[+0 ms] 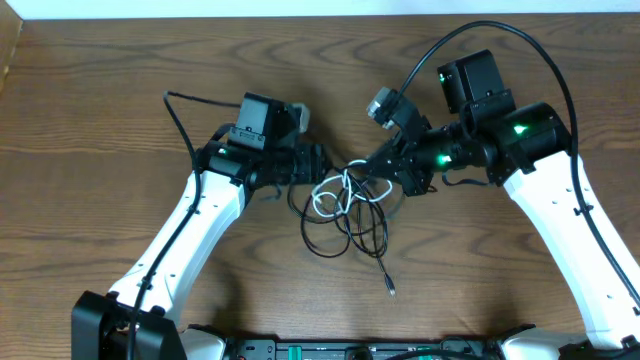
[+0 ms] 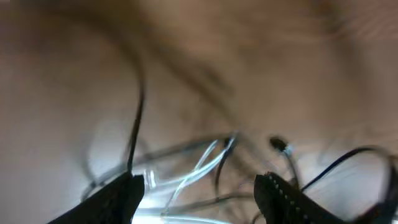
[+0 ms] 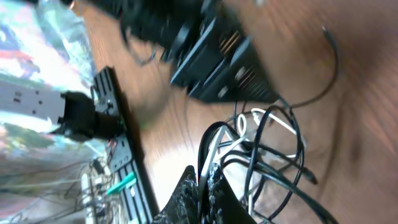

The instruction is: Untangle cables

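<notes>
The right pincer (image 3: 202,186), seen in the right wrist view, has its two textured black fingers pressed together over strands at the near edge of the thin black and white cables (image 3: 261,155), so we read it as clamped on them. The left pincer (image 2: 199,193), in the left wrist view, has its dark fingertips (image 2: 121,196) set apart, with white and black strands lying in the gap; the frame is blurred, and we judge it open around the cords rather than gripping. To do this step well, we would have one pincer anchor the bundle while the other closes on a single strand, preferably the white one because it is easiest to follow, and draw it out slowly along the brown wood-grain worktop (image 1: 90,120), away from the anchor, stopping if loops tighten into a knot. In the overhead view the cables (image 1: 345,205) lie between the two arms near the worktop's centre: a small white loop is knotted among several loose black loops, and one black tail runs toward the near edge, ending in a small plug (image 1: 391,290).
</notes>
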Controlling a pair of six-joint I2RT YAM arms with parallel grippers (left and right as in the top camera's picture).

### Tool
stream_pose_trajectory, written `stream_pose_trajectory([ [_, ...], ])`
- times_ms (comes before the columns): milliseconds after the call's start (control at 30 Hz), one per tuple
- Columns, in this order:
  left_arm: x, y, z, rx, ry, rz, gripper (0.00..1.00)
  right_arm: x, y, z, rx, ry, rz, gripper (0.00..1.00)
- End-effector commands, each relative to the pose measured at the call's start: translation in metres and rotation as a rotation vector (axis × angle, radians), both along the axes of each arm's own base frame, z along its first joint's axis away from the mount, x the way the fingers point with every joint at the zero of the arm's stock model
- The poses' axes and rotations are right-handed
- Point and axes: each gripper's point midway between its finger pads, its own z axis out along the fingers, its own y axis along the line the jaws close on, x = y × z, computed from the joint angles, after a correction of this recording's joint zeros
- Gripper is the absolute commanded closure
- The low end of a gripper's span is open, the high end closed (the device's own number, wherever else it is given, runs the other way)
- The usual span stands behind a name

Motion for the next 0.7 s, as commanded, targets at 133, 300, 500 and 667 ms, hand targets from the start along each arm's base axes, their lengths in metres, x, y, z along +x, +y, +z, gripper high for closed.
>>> stream_pose_trajectory([
  [133, 0.019, -0.040, 0.045, -0.231, -0.159, -0.128, 0.36, -0.025, 0.011, 0.020, 0.128, -0.022, 0.159, 0.99],
  [300, 0.000, -0.035, 0.029, -0.205, -0.043, -0.120, 0.30, -0.026, 0.018, 0.035, 0.217, -0.049, 0.201, 0.98],
  [500, -0.063, -0.006, -0.013, -0.032, 0.212, -0.191, 0.92, 0.060, -0.024, 0.029, 0.107, -0.041, -0.251, 0.99],
  [667, -0.081, 0.000, -0.021, -0.013, 0.293, -0.190, 0.93, 0.115, -0.126, -0.012, -0.199, 0.041, -0.936, 0.87],
])
